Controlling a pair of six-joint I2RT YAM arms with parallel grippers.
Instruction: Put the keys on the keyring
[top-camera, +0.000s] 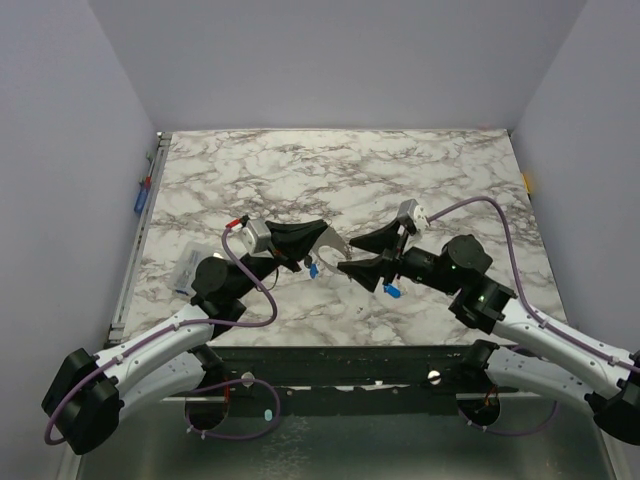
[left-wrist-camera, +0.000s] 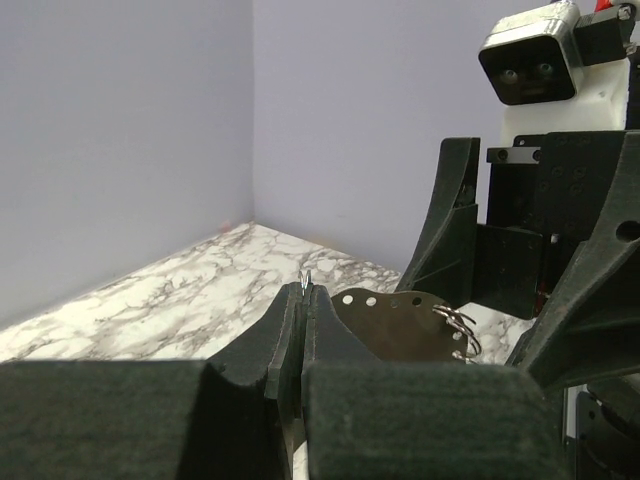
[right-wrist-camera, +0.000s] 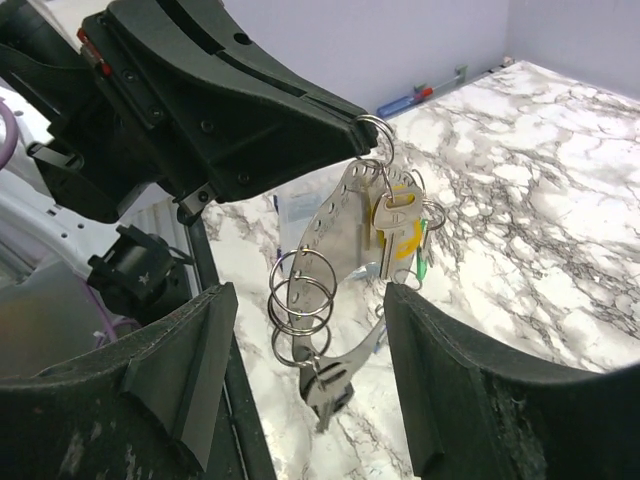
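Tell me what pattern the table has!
The table is white marble with grey veins. The top view shows it best.

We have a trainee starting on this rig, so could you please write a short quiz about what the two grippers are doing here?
1. True or false: the left gripper is open.
2. What hangs below the keyring? A) a perforated plate with keys; B) a plastic bag; C) nothing.
3. Where do the fingers of the right gripper stand?
Key: 1 false, it is shut on the keyring. 2 A. 3 Open, one on each side of the hanging keys.
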